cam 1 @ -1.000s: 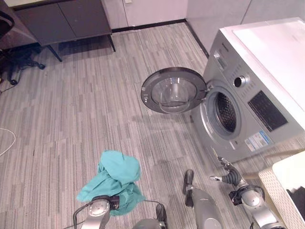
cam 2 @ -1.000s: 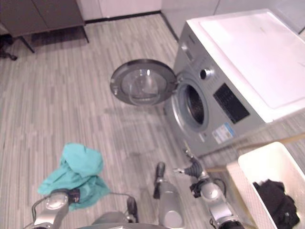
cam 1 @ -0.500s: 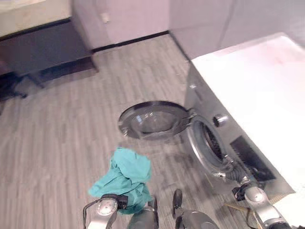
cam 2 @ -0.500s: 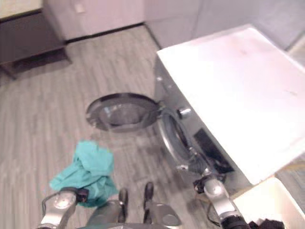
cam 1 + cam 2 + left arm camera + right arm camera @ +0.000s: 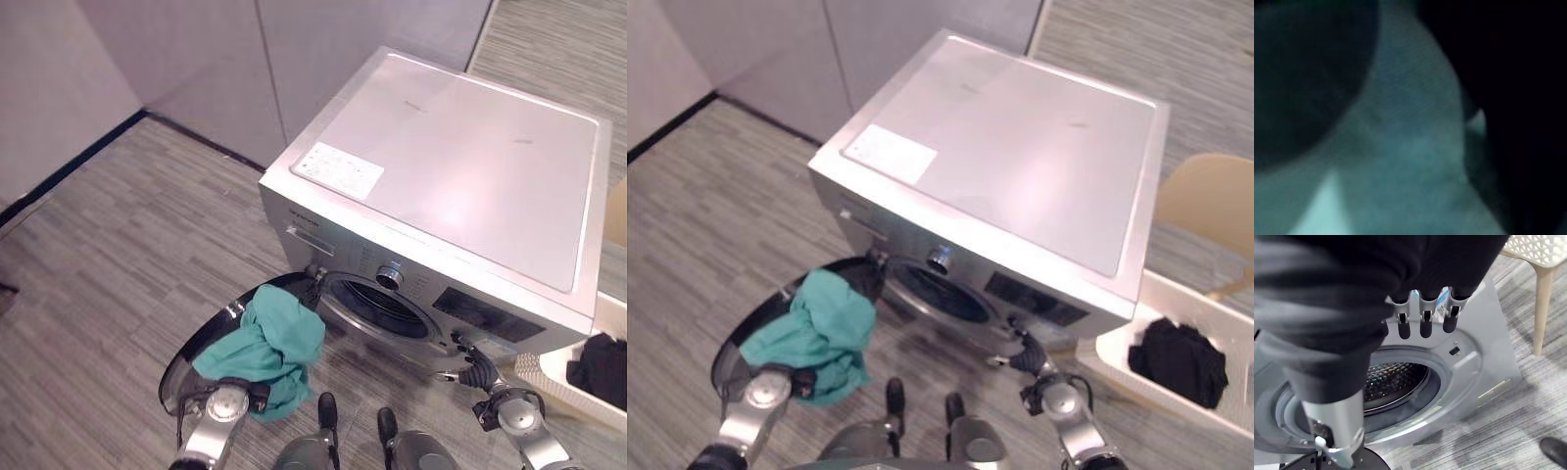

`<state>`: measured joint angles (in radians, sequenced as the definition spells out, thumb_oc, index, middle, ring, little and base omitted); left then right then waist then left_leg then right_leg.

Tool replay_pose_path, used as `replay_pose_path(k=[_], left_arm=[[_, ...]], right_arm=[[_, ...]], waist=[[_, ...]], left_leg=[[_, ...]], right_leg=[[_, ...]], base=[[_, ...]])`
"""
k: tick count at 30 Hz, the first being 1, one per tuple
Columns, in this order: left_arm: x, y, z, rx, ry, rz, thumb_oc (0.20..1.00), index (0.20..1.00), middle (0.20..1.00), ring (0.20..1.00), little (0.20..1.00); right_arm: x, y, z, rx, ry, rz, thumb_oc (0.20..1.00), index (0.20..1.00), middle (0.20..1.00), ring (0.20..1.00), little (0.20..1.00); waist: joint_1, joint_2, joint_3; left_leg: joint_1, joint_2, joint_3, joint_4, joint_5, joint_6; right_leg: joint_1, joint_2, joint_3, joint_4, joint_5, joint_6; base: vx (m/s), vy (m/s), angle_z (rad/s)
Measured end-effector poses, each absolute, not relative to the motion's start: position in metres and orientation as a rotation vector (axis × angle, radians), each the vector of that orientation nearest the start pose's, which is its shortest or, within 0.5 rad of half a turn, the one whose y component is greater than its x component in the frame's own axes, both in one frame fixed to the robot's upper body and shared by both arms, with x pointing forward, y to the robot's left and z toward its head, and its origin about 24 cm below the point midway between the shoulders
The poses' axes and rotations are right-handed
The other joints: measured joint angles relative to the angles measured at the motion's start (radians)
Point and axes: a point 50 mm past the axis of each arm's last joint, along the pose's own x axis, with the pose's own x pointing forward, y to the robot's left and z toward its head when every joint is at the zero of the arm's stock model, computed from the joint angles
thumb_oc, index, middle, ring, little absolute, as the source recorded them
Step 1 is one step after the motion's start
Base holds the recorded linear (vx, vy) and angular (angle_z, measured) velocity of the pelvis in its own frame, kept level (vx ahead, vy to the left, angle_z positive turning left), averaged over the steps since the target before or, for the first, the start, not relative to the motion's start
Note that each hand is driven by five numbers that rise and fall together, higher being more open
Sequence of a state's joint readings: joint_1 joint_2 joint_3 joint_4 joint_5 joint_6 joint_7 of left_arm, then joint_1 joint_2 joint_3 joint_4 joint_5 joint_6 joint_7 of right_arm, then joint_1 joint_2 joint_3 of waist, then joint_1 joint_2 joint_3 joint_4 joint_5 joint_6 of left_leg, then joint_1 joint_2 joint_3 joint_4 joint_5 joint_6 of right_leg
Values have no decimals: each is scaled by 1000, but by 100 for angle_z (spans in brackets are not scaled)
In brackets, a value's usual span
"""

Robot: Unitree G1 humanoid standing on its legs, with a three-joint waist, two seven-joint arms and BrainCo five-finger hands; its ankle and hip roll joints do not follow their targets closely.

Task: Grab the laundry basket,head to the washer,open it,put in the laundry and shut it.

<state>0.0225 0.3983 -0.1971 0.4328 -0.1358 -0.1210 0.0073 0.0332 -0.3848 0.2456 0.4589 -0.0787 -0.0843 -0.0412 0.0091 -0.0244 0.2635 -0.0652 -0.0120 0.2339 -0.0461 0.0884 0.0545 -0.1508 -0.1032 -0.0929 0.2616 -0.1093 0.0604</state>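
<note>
Teal cloth (image 5: pixel 266 345) before washer (image 5: pixel 441 206) door, white basket (image 5: pixel 1176 377) beside.

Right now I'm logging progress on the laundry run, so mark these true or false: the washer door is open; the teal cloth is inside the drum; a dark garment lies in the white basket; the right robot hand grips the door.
1. The washer door is open. True.
2. The teal cloth is inside the drum. False: it hangs at the left robot hand, outside the washer.
3. A dark garment lies in the white basket. True.
4. The right robot hand grips the door. False: it hovers open near the washer's front, holding nothing.
</note>
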Motion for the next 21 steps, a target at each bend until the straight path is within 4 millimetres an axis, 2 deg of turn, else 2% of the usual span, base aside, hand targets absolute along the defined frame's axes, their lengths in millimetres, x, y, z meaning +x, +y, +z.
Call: replay_pose_path(k=[1,3,4,5,7,8,9,10,11,12,13,14,15,16,17,18,19,20,21], left_arm=[[224,226,-38,300,361,-53,200,200,200,200,200],[221,229,-40,298,368,-31,200,200,200,200,200],[221,230,-40,299,368,-28,200,200,200,200,200],[220,230,-41,298,377,-25,200,200,200,200,200],[213,233,-46,290,401,-11,200,200,200,200,200],[207,233,-51,285,423,-8,200,200,200,200,200],[204,236,-52,292,432,-5,200,200,200,200,200],[206,237,-52,300,436,-3,200,200,200,200,200],[205,236,-57,301,456,-3,200,200,200,200,200],[202,234,-60,295,476,-9,200,200,200,200,200],[201,227,-63,280,483,-21,200,200,200,200,200],[212,213,-61,272,456,-63,200,200,200,200,200],[218,207,-59,264,441,-74,200,200,200,200,200],[222,203,-57,247,427,-70,200,200,200,200,200],[225,198,-56,236,418,-75,200,200,200,200,200],[234,198,-51,239,394,-76,200,200,200,200,200],[246,196,-42,245,356,-79,200,200,200,200,200],[254,196,-34,259,319,-81,200,200,200,200,200],[271,201,-17,285,258,-62,200,200,200,200,200]], right_arm=[[218,-203,-54,-490,414,156,1000,1000,1000,1000,1000],[220,-198,-51,-477,394,161,1000,1000,1000,1000,1000],[217,-200,-53,-477,404,155,1000,1000,1000,1000,1000],[212,-203,-56,-471,422,142,1000,1000,1000,1000,1000],[205,-211,-60,-469,450,115,1000,1000,1000,1000,1000],[202,-216,-62,-476,465,102,1000,1000,1000,1000,1000],[203,-217,-61,-479,463,98,1000,1000,1000,1000,1000],[205,-218,-60,-471,461,90,1000,1000,1000,1000,1000],[207,-220,-60,-475,463,86,1000,1000,1000,1000,1000],[210,-222,-58,-483,455,80,1000,1000,1000,1000,1000],[211,-226,-55,-495,447,65,1000,1000,1000,1000,1000],[220,-237,-49,-518,432,25,1000,1000,1000,1000,1000],[225,-240,-44,-521,414,6,1000,1000,1000,1000,1000],[229,-241,-40,-518,392,-6,1000,1000,1000,1000,1000],[234,-247,-34,-521,374,-23,1000,1000,1000,1000,1000],[235,-245,-33,-514,371,-25,1000,1000,1000,1000,1000],[236,-243,-33,-514,368,-20,1000,1000,1000,1000,1000],[239,-239,-33,-514,361,-6,1000,1000,1000,1000,1000],[249,-230,-27,-482,328,0,1000,1000,1000,1000,1000]], waist=[[10,-4,10],[21,-6,11],[15,-8,12],[4,-12,11],[-3,-20,12],[-8,-14,17],[-2,-25,27],[-3,-44,44],[8,-51,51],[19,-51,54],[5,-46,58],[3,-37,78],[-5,-31,92],[-16,-11,98],[-22,23,107],[-34,8,125],[-41,-8,135],[-38,-25,149],[-43,-45,190]], left_leg=[[19,1,51,-6,-34,-7],[37,-1,75,-5,-48,-8],[34,-2,78,-4,-52,-13],[25,-3,77,1,-54,-17],[1,-1,75,40,-69,-35],[-20,16,88,78,-82,-59],[-63,27,83,162,-86,-75],[-121,30,37,265,-89,-73],[-161,32,-36,332,-88,-65],[-164,37,-88,337,-107,-62],[-169,44,-149,327,-117,-71],[-181,16,-284,287,-138,-88],[-175,25,-268,265,-140,-89],[-195,42,-267,270,-149,-88],[-196,61,-252,263,-125,-89],[-213,59,-238,281,-132,-95],[-236,39,-215,304,-132,-85],[-259,33,-178,330,-151,-63],[-295,20,-116,378,-178,-37]], right_leg=[[-4,-81,-206,21,2,3],[28,-142,-335,-6,5,7],[31,-136,-317,-8,5,8],[32,-112,-250,-6,5,8],[30,-66,-186,3,-22,-5],[14,-57,-176,14,-35,-26],[-14,-55,-169,28,-44,-53],[-28,-63,-138,34,-31,-48],[-41,-62,-124,31,-28,-50],[-41,-57,-115,24,-15,-53],[-38,-43,-94,8,-8,-48],[-66,-37,-41,-5,11,-43],[-83,-31,-30,-4,43,-33],[-110,-20,-22,12,50,-24],[-130,-2,-16,36,47,-20],[-155,-14,-5,63,44,-16],[-194,-29,5,89,54,-8],[-244,-34,42,121,54,-7],[-298,-55,79,162,48,3]], base=[[57,-2,-150],[70,-46,-83],[46,-85,-10],[11,-88,11],[-73,-72,8],[-109,17,-19],[-67,42,-17],[-22,63,-32],[-24,111,-47],[-37,172,-55],[-106,264,-64],[-91,188,-64],[-176,204,-77],[-186,172,-66],[-226,266,-46],[-180,264,-36],[-96,170,-42],[-135,169,-90],[-116,120,-93]])
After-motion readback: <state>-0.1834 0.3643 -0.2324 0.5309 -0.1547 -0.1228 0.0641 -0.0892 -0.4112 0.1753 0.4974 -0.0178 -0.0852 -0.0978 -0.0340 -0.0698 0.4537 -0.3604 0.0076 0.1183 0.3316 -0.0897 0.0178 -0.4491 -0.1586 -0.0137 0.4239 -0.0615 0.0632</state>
